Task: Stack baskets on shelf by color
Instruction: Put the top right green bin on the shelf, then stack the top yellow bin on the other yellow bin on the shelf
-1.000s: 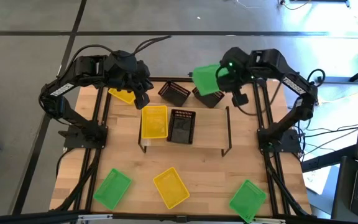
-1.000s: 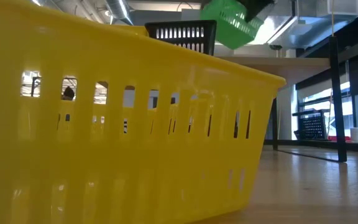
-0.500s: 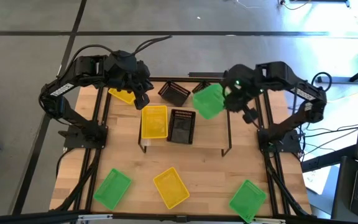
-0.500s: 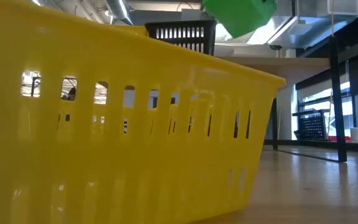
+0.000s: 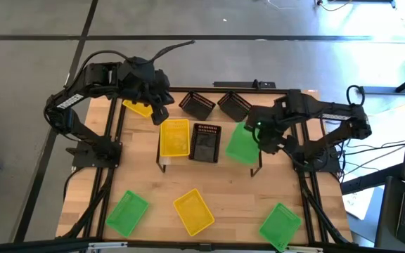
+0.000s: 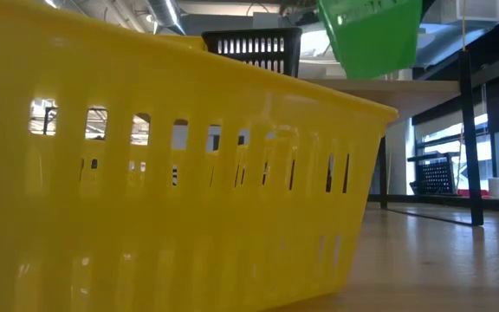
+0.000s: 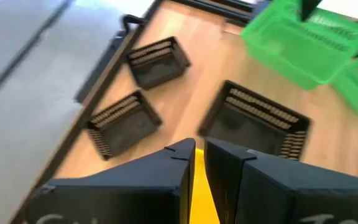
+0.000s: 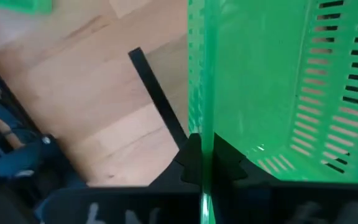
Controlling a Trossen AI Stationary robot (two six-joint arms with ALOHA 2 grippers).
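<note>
Holding green basket (image 5: 242, 143) clamped, right gripper (image 5: 259, 131) over shelf (image 5: 239, 167) end, black basket (image 5: 205, 143) alongside.

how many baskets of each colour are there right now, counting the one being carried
yellow: 3 – on the shelf, near edge of table, under the left arm
green: 3 – in the right gripper, near left, near right
black: 3 – on the shelf, two behind it
total: 9

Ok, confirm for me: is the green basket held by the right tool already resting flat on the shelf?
No. In the low view the green basket hangs tilted in the air above the shelf, gripped by the right tool.
</note>
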